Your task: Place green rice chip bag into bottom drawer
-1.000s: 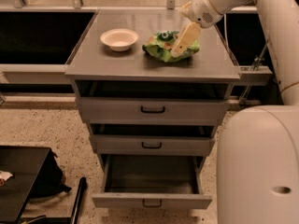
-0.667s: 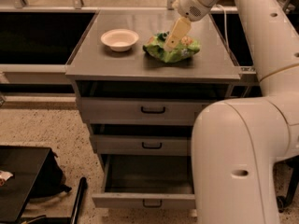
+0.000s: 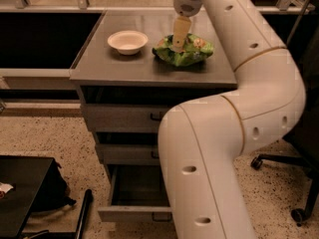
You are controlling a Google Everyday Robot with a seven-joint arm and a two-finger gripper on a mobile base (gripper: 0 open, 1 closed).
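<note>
The green rice chip bag [image 3: 192, 53] lies crinkled on the grey cabinet top [image 3: 119, 68], right of the white bowl. My gripper [image 3: 178, 43] hangs down from the wrist directly over the bag's left-centre, its tan tip some way above the bag's top. The bottom drawer [image 3: 130, 213] stands pulled out below, its dark interior showing. My arm's big white links hide the drawer's right part. The two shallower drawers [image 3: 119, 117] above it are partly open.
A white bowl [image 3: 127, 41] sits on the cabinet top left of the bag. My white arm [image 3: 214, 148] crosses in front of the cabinet's right half. An office chair base [image 3: 299, 183] stands at the right. A black low object [image 3: 20, 193] lies on the floor at the lower left.
The gripper has moved left, from the bag's right edge to over its left-centre. The arm has swung further across the front of the cabinet. The bag has not moved.
</note>
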